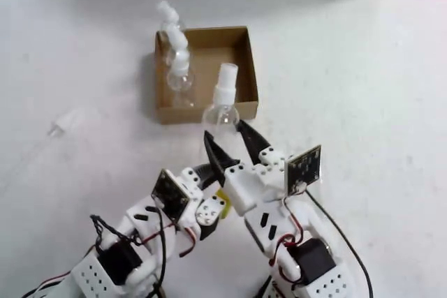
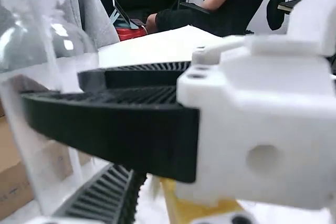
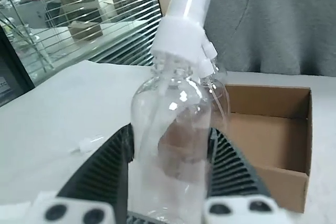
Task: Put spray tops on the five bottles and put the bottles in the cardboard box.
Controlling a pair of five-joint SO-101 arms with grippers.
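White spray top (image 1: 226,82) is sitting on a clear round bottle (image 1: 222,111), and the right gripper (image 1: 223,129) is clasping that bottle by its lower body, one ribbed black jaw lying against each side; the bottle is standing upright just at the near wall of the cardboard box (image 1: 252,68), on the outside of it as the right wrist view is showing, though whether it is resting on the table (image 1: 363,68) or hanging just above it I cannot tell. The left gripper (image 1: 201,171) is lying close beside the right one, low over the table; whether its jaws are apart or together I cannot tell. Other bottles (image 1: 180,75) with tops on are crowding along one side wall inside the box; a loose spray top (image 1: 63,125) is lying well apart on the table.

The bottle is looking empty, so it is likely weighing very little; its smooth curved wall is probably going to be slippery between the jaws and may be tipping under its tall top. Holding it across the widest part of the body, low down, is seeming the safest; the neck and the spray top are looking too slender to bear a squeeze.
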